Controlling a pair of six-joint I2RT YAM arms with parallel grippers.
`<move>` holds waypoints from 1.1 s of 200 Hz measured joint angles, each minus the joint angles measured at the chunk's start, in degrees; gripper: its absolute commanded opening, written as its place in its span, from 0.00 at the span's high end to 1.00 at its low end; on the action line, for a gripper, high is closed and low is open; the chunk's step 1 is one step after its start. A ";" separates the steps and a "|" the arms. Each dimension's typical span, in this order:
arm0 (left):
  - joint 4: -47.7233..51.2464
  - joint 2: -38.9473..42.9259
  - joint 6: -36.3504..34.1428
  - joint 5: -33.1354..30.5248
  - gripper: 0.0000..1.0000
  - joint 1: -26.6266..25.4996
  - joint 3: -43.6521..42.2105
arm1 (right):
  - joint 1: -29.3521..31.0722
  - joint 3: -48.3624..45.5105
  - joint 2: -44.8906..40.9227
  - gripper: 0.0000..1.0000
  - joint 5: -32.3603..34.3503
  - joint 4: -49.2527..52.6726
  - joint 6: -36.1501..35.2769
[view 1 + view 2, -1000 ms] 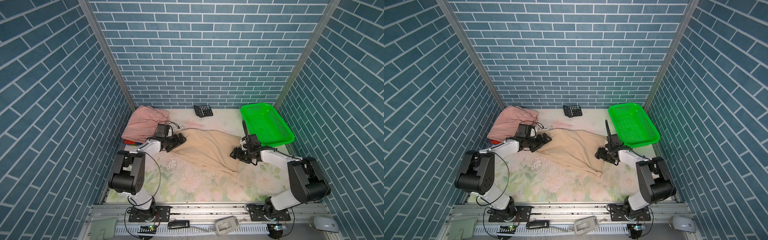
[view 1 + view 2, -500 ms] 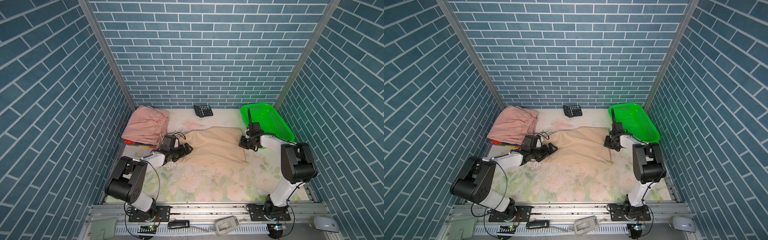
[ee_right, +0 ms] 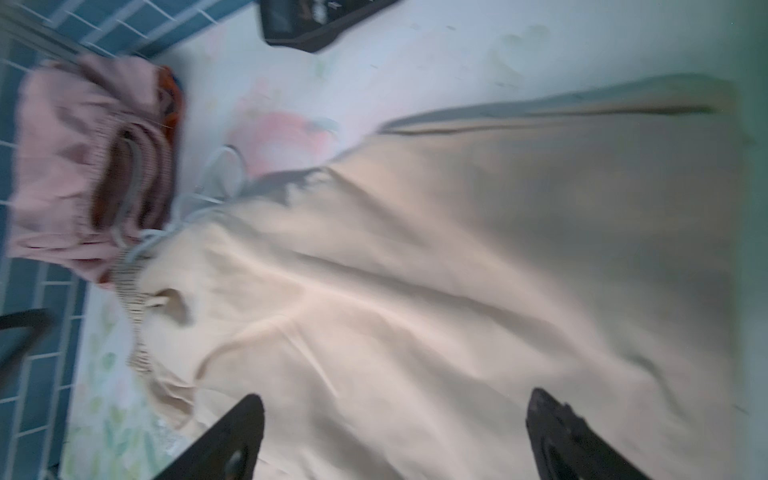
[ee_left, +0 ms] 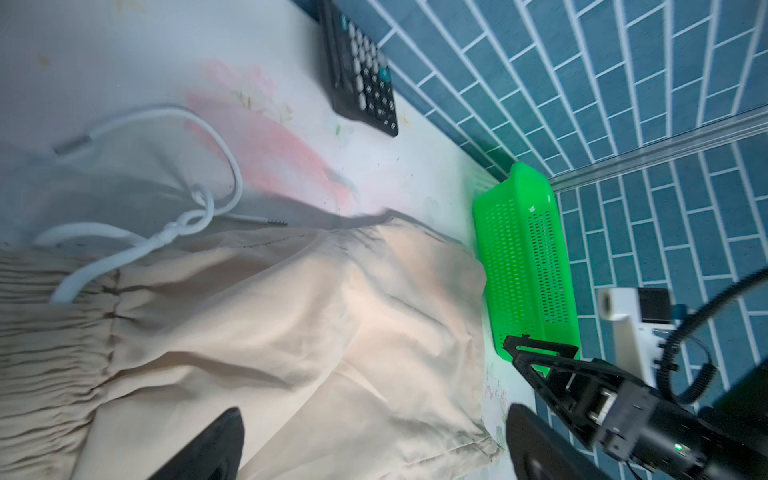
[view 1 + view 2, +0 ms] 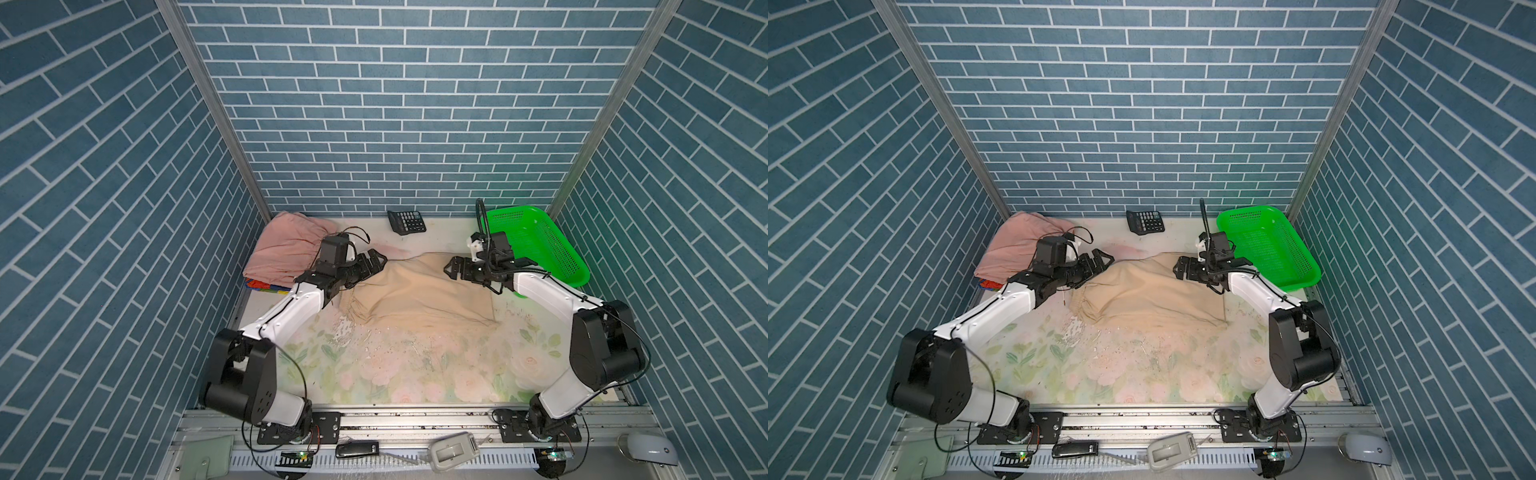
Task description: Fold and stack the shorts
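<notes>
You see very little of the rainbow-striped shorts [image 5: 261, 285]: only a bright sliver shows from under the pink shorts [image 5: 286, 247], which lie on top of them in the far left corner of the table [image 5: 374, 374]. In both top views the left arm crosses the near edge of that pile and hides it from you. The right wrist view is smeared, so the pink pile is a soft shape there, and the frame cuts off the calculator [image 3: 316, 20] by the back wall. The beige shorts [image 5: 419, 295] lie spread in the middle of the table with the gathered waistband toward the left arm. Their white drawstring [image 4: 199, 208] is looped loose on the table beyond the waistband. Their far right side lies just beside the green basket [image 5: 540, 245], and you cannot tell whether cloth and basket touch. The left gripper [image 5: 376, 262] hangs over the far left corner of the beige shorts, jaws spread wide with nothing between them. The right gripper [image 5: 452, 268] hangs over the far right part of the same shorts, jaws just as wide and also empty. In each wrist view the black fingertips [image 3: 226, 436] stand well apart with only beige cloth below, and they do not brush it.
</notes>
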State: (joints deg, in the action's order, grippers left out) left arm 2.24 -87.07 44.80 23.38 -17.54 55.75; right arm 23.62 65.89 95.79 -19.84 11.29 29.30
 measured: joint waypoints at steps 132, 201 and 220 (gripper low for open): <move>-5.42 -10.03 -5.14 1.62 0.00 7.93 -7.19 | 1.49 16.65 30.88 0.01 -12.26 -22.73 10.86; 9.81 0.39 -17.51 -10.16 0.00 8.28 -0.48 | -4.44 12.96 21.14 0.01 -10.62 -12.39 4.52; 12.63 4.57 -20.44 -14.86 0.01 10.03 1.20 | -3.48 8.20 12.98 0.01 -10.03 -10.71 2.73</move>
State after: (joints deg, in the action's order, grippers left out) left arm 14.87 -82.50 24.36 8.51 -7.51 56.95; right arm 20.14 74.08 108.77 -29.87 0.58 32.03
